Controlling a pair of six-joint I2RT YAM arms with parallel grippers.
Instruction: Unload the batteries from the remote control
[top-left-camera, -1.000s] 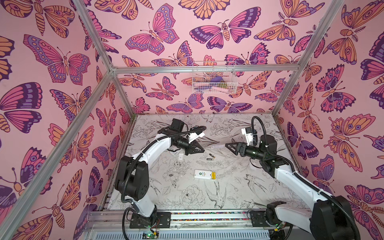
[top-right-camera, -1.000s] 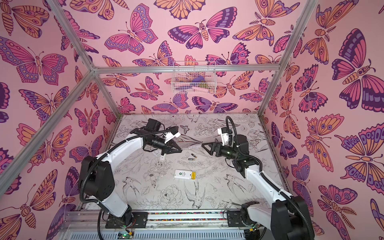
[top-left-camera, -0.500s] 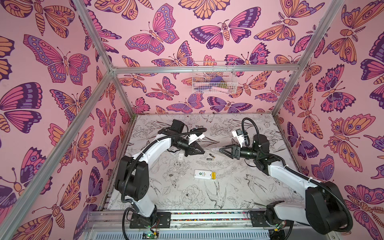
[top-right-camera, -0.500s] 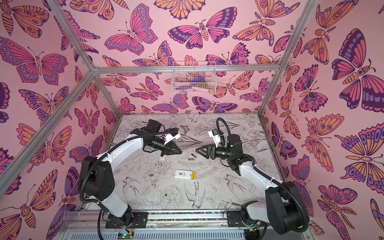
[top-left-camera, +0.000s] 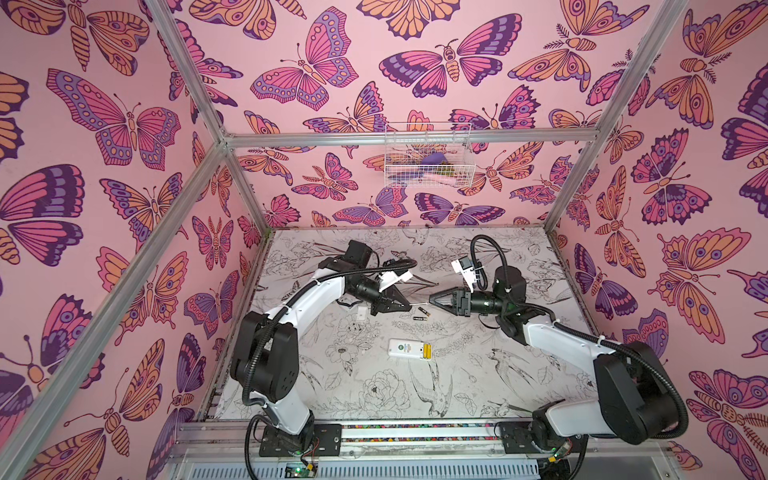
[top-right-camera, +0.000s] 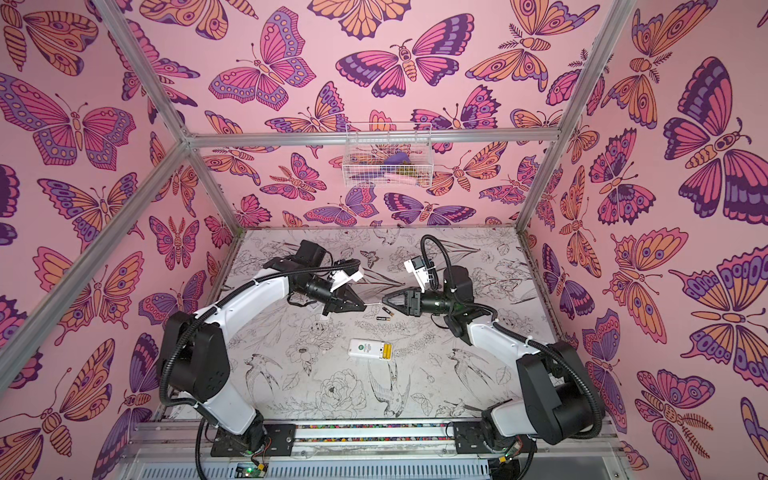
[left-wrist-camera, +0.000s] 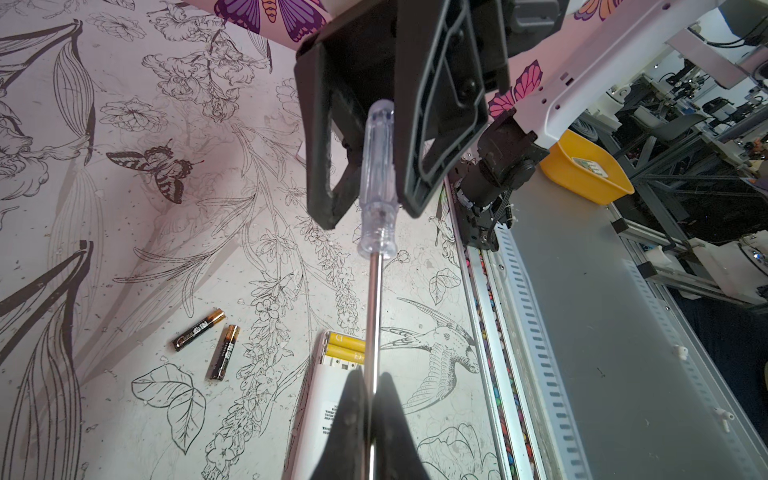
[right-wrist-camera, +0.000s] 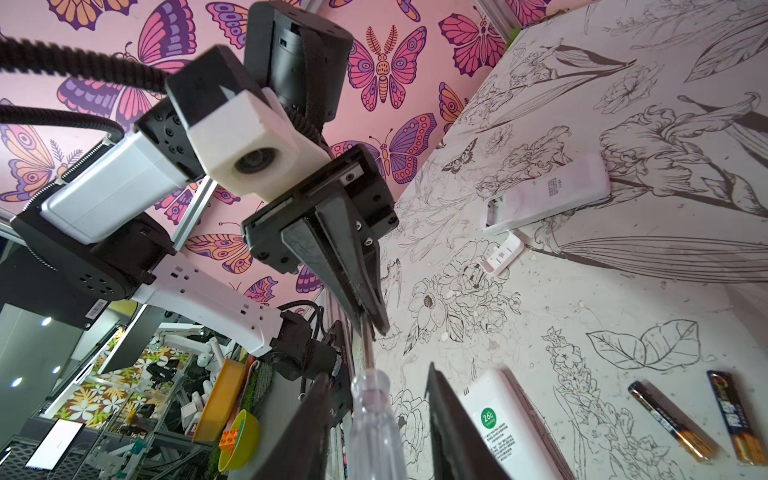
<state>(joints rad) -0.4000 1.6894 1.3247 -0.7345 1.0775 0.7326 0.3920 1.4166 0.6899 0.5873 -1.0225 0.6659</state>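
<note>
Left gripper (top-left-camera: 408, 306) clamps the screwdriver (left-wrist-camera: 376, 187) by its shaft, right gripper (top-left-camera: 432, 298) straddles the handle, jaws ajar — black batteries (top-left-camera: 419, 318) lie on the table just beside both tips.

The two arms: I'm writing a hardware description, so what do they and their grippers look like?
The left arm and right arm have white links between black joints, with black corrugated cable running alongside. The left gripper and right gripper are black tapering wedges, each topped by a white camera housing. A barcode sticker marks one black left joint.
</note>
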